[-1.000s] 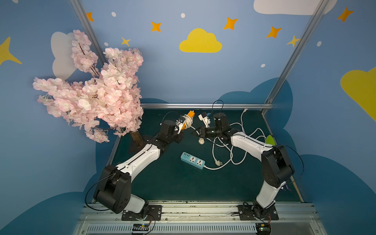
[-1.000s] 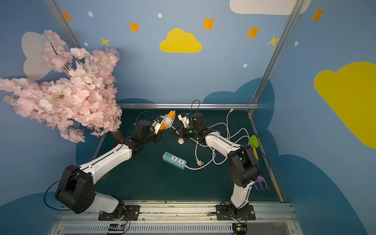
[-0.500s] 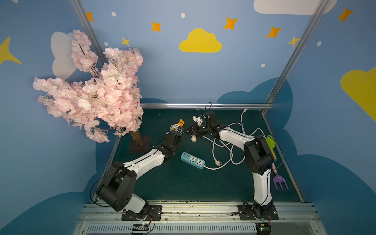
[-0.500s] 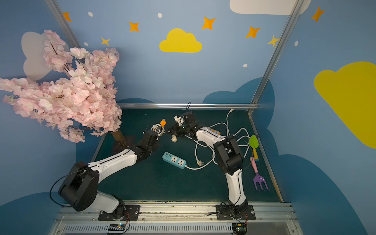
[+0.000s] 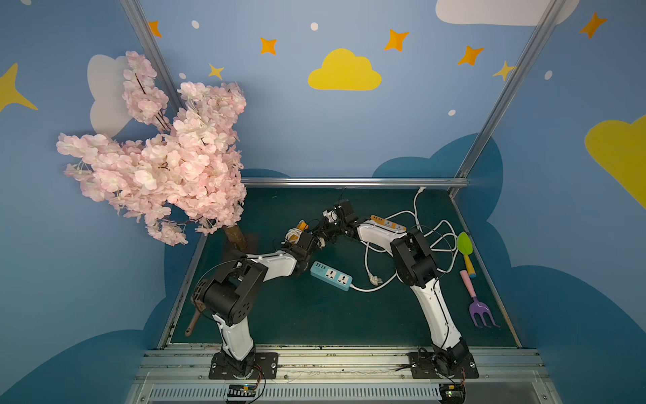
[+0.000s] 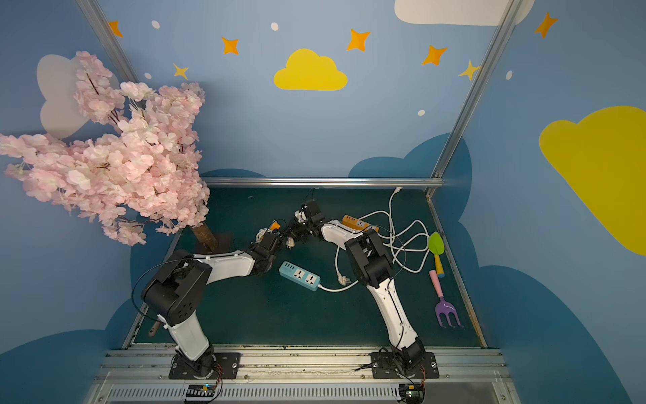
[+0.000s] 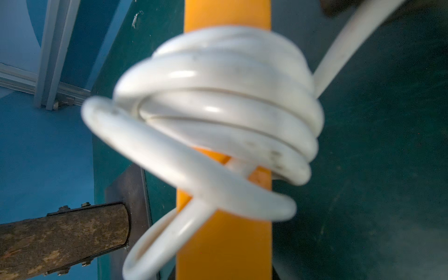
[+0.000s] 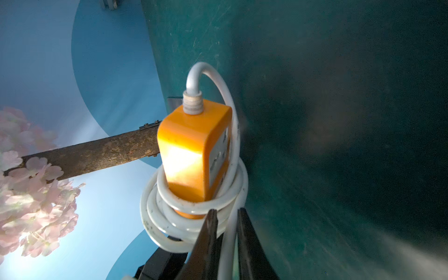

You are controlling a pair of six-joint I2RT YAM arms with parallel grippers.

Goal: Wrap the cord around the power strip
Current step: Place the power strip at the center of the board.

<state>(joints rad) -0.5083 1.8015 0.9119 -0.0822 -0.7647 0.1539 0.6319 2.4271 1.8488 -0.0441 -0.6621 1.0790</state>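
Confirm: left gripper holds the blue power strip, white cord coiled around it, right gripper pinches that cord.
Wrong colour: the left gripper holds the orange power strip, seen in the right wrist view; the blue power strip lies on the mat. The white cord is coiled around the orange one, and the right gripper pinches it.

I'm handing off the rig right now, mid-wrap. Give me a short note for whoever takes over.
Left gripper: shut on the orange power strip.
Right gripper: shut on the cord, close beside the strip.
Done: several turns wound around the strip's middle.
Left: wind on the free end that the right gripper holds.
The blue power strip lies on the mat, its cord unwrapped.
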